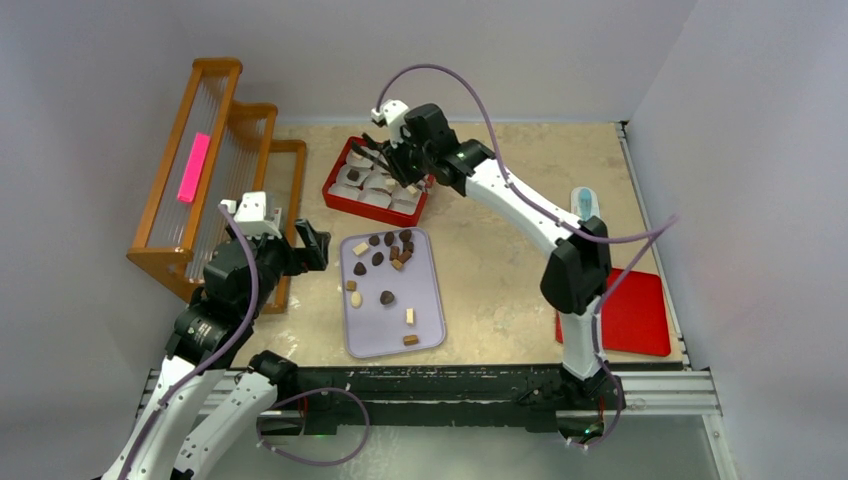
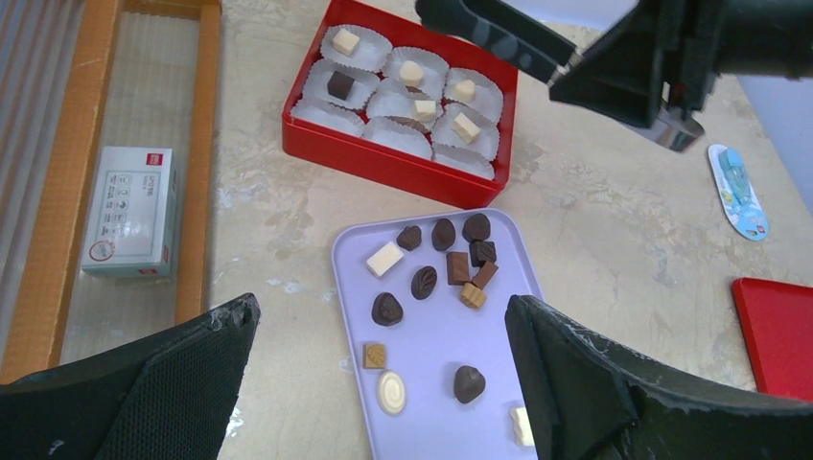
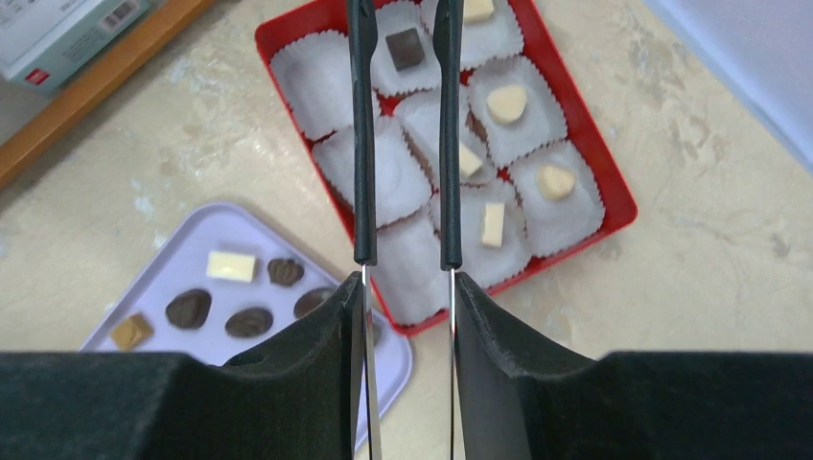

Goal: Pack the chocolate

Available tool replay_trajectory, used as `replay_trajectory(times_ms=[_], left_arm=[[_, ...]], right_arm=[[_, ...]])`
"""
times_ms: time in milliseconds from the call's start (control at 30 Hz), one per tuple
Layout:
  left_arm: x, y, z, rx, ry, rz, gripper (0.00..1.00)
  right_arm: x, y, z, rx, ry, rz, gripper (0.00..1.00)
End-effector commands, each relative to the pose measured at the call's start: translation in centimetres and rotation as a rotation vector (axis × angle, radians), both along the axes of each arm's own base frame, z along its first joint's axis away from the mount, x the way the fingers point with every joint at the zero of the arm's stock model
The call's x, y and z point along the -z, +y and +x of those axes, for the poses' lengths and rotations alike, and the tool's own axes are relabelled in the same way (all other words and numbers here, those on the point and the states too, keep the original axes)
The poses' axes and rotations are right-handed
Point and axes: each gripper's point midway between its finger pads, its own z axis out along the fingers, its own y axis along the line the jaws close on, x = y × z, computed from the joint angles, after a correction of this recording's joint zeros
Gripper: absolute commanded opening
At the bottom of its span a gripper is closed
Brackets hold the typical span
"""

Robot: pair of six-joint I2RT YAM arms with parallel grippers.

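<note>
Several dark, light-brown and white chocolate pieces [image 1: 386,297] lie on a lilac tray [image 1: 395,340]. Behind the tray, a red box [image 1: 375,208] holds white paper cups, and several of them have a piece [image 3: 506,103] inside. My right gripper [image 1: 408,165] is shut on the handles of black tongs [image 3: 362,144], which reach over the box; their tips run off the top of the right wrist view. My left gripper [image 2: 381,311] hangs open and empty just left of the tray's [image 2: 431,402] far left corner.
An orange wooden rack [image 1: 215,160] stands at the left with a pink strip [image 1: 194,167] on it and a small white box [image 2: 129,211] inside. A red lid [image 1: 630,315] lies at the right. A small blue-white item [image 1: 583,203] lies behind the lid.
</note>
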Motion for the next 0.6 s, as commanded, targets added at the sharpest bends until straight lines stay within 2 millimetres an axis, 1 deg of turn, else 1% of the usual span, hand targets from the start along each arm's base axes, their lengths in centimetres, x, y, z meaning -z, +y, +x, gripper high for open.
replay_trajectory(times_ms=[0, 33, 133, 200, 267, 433, 533, 567], left_arm=[[-0.5, -1.0, 0.2, 0.044, -0.016, -0.026, 1.0], [-0.6, -1.1, 0.1, 0.047, -0.018, -0.028, 1.0], [-0.9, -1.1, -0.1, 0.054, -0.031, -0.036, 1.0], [-1.1, -1.1, -0.2, 0.056, -0.039, -0.039, 1.0], [-1.2, -1.1, -0.2, 0.058, -0.043, -0.042, 1.0], [-1.2, -1.1, -0.3, 0.059, -0.044, -0.042, 1.0], [-1.2, -1.1, -0.3, 0.058, -0.044, -0.041, 1.0], [-1.2, -1.1, -0.3, 0.058, -0.044, -0.041, 1.0]], right_arm=[[-0.8, -2.4, -3.3, 0.033, 0.032, 0.02, 0.37], [-0.7, -2.8, -3.8, 0.037, 0.033, 0.023, 0.37], [0.1, -4.2, -4.0, 0.087, 0.026, -0.005, 0.36], [1.1, -4.5, -4.1, 0.099, 0.049, -0.021, 0.34], [1.9, -4.8, -3.3, 0.133, 0.043, -0.051, 0.33], [4.2, -4.5, -0.5, 0.196, 0.044, -0.143, 0.32], [5.7, -4.6, 0.7, 0.236, 0.06, -0.207, 0.32], [5.9, -4.6, 1.0, 0.245, 0.062, -0.216, 0.32]])
